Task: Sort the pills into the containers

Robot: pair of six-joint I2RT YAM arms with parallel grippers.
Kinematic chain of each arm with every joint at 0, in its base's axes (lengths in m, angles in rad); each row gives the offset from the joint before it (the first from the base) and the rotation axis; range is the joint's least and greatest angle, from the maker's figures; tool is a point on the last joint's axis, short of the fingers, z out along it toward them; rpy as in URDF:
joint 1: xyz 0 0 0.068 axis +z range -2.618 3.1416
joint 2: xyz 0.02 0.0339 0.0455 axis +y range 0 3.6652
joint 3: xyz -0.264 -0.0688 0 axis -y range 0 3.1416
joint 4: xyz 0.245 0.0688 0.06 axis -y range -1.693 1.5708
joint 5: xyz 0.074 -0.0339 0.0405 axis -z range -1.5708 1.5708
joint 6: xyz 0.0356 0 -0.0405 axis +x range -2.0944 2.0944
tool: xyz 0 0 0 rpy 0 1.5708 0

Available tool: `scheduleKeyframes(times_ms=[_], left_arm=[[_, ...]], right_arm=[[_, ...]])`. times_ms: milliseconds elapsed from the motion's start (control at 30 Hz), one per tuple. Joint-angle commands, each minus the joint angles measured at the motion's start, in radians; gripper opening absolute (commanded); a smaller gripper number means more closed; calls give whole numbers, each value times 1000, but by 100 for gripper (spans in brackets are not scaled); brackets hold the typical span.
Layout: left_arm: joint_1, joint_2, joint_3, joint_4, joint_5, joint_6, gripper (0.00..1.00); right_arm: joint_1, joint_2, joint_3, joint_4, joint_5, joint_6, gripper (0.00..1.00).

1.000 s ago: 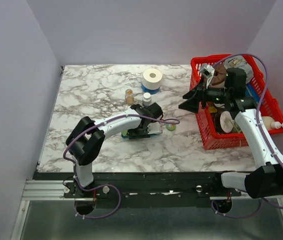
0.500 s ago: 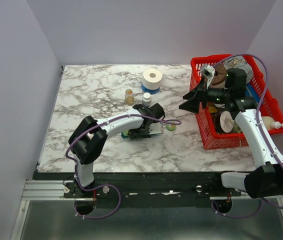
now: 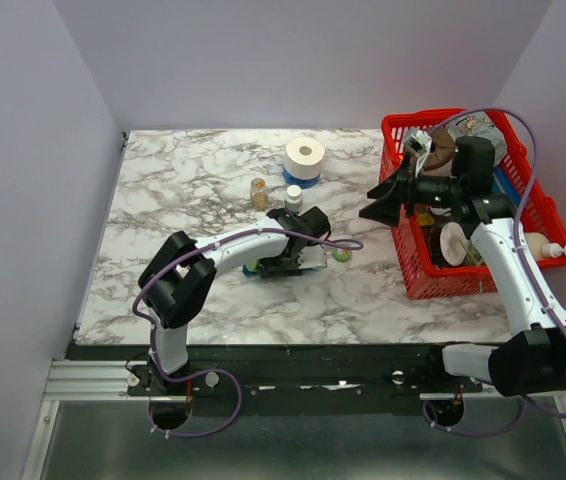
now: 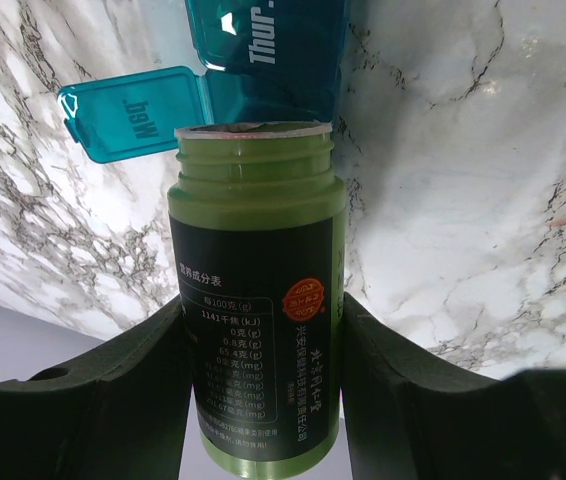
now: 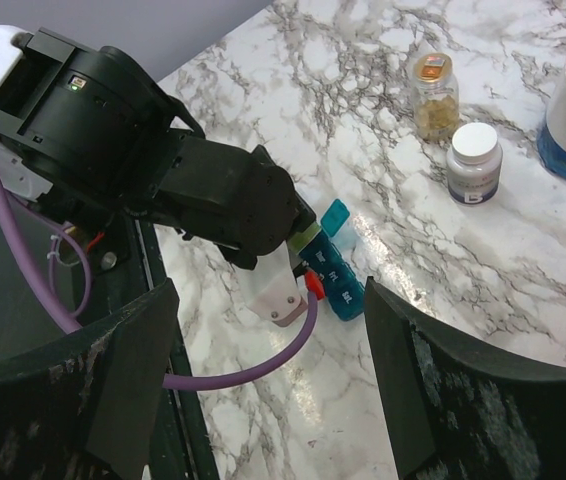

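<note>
The left arm has barely shifted in the last second, only its elbow easing across. The left hand (image 4: 263,385) stays clamped on the uncapped green bottle (image 4: 258,330), whose mouth is tipped at the teal pill organizer (image 4: 268,50) on the worktop (image 3: 193,180), beside its flipped-open lid (image 4: 133,110). This looks like fine aiming for a pour; no pills show. The right hand (image 3: 381,205) hangs spread wide and empty, unmoved.
</note>
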Motion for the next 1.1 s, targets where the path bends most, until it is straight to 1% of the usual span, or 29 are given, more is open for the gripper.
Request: scheduleKeyframes(times_ms=[0, 100, 167, 300, 533, 667, 733, 933, 1067], left_arm=[[-1, -12, 3, -16, -27, 5, 0], [-2, -24, 14, -22, -7, -14, 0], [4, -29, -5, -5, -15, -8, 0], [16, -57, -52, 41, 16, -31, 0], [26, -145, -213, 215, 31, -60, 0], [27, -199, -272, 295, 22, -74, 0], [27, -242, -296, 363, 13, -80, 0], [30, -369, -374, 519, 45, -113, 0], [35, -501, -495, 654, 77, -146, 0]], right_arm=[[-7, -2, -13, 16, -37, 8, 84], [-7, -2, -16, 18, -35, 6, 84], [-7, 1, -15, 16, -37, 6, 84], [-10, 1, -16, 16, -31, 3, 84], [-10, 7, -18, 16, -34, 5, 84], [-10, 10, -18, 16, -32, 5, 84], [-10, 10, -18, 18, -31, 3, 84], [-12, 7, -19, 16, -25, -3, 84], [-15, 10, -19, 16, -17, -8, 84]])
